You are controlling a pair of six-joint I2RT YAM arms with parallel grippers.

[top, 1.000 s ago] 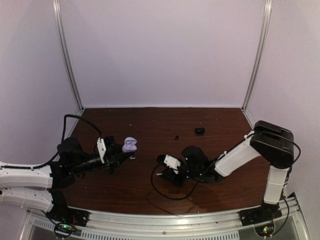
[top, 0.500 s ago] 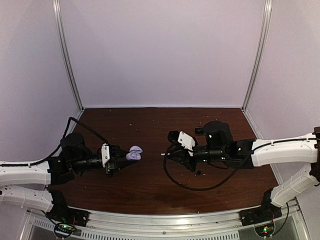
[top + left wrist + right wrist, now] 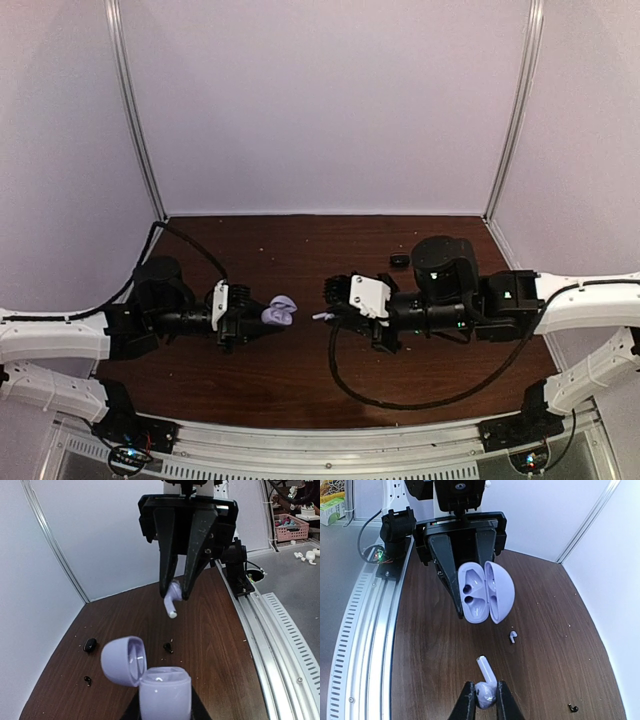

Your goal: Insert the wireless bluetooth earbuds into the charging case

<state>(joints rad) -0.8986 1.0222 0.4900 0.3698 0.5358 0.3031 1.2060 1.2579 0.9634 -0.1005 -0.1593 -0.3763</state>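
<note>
My left gripper [image 3: 262,318] is shut on an open lilac charging case [image 3: 279,311], held above the table with its lid hinged back. In the right wrist view the case [image 3: 483,592] shows two empty sockets. My right gripper [image 3: 335,312] is shut on a lilac earbud [image 3: 485,694], its stem pointing at the case a short gap away. The left wrist view shows that earbud [image 3: 171,599] hanging above the case [image 3: 163,692]. A second lilac earbud [image 3: 512,636] lies on the table. Two black earbuds [image 3: 168,647] [image 3: 88,680] lie on the table.
A small black case [image 3: 400,261] sits on the brown table [image 3: 300,380] at the back right, and it also shows in the left wrist view [image 3: 90,645]. Crumb-like specks dot the wood. Pale walls and metal posts [image 3: 137,130] enclose the table.
My right arm has lifted from the table with the lilac earbud, up to the case. My left arm has carried the open case to the right, toward it.
</note>
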